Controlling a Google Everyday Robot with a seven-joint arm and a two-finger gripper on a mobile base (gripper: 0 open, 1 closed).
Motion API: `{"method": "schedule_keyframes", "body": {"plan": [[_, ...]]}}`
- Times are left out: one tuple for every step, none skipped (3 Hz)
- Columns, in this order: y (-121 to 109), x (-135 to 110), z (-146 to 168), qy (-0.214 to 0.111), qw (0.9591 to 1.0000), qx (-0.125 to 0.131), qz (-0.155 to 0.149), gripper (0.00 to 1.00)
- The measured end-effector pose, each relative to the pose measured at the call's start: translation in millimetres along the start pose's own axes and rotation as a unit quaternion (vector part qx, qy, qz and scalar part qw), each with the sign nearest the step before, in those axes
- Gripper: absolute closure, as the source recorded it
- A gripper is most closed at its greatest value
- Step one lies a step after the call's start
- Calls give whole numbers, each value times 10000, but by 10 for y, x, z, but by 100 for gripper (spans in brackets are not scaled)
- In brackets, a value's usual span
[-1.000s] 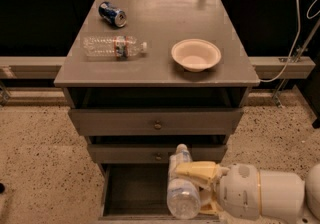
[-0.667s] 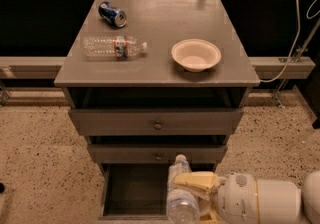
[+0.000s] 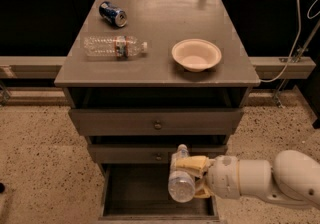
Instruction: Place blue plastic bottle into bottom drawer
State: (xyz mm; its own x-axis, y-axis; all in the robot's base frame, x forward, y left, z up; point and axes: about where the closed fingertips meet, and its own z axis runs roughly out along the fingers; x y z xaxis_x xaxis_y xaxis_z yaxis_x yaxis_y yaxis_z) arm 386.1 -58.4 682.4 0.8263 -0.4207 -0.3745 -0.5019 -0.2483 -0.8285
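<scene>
Gripper (image 3: pixel 193 177) jaws clamp the blue plastic bottle (image 3: pixel 180 189) above the open bottom drawer (image 3: pixel 135 191); only dropping is left.

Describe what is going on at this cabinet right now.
The robot's tool, at the lower right, is closed on the blue plastic bottle and holds it over the open bottom drawer. The bottle has not been let go. On the cabinet top lie a blue soda can, a clear bottle on its side and a bowl.
</scene>
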Motion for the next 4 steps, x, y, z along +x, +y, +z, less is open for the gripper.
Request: {"method": "schedule_keyframes", "body": {"plan": [[655, 726, 427, -182, 9995, -266, 69, 100], [1454, 1069, 753, -603, 9957, -458, 536, 100], [1996, 1186, 881, -788, 9926, -492, 785, 100], [2051, 1173, 916, -825, 9919, -475, 847, 100]]}}
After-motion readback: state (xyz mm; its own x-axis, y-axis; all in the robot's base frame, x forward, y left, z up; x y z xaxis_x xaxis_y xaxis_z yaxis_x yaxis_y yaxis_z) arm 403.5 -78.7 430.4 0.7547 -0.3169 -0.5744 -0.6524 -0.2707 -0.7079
